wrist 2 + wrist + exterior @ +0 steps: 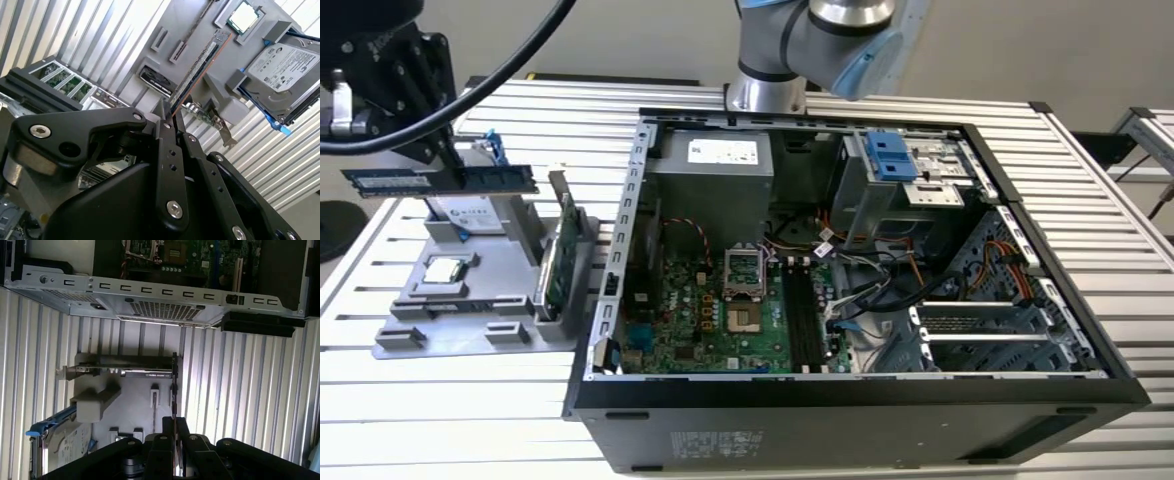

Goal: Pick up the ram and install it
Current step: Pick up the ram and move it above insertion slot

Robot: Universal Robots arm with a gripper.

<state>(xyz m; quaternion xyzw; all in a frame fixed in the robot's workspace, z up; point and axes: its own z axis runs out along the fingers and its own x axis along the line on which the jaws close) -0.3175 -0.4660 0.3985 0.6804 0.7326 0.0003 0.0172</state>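
In the exterior view my gripper (454,172) hangs at the far left, above the grey parts holder (420,320), shut on the ram (500,178). The ram is a long, thin dark stick held level and clear of the holder. Both wrist views show the ram (200,62) (173,390) edge-on, sticking out from between my black fingertips (161,116) (167,425). The open computer case (854,400) lies in the middle of the table. Its motherboard (707,320) faces up, with long black slots (807,310) near its centre, well to the exterior view's right of my gripper.
The holder carries a silver hard drive in a blue frame (460,215) (285,75), a processor chip (447,268) (243,15) and an upright green card with a metal bracket (560,250) (125,371). The case's metal wall (150,290) stands between holder and motherboard. Cables (881,270) cross inside the case.
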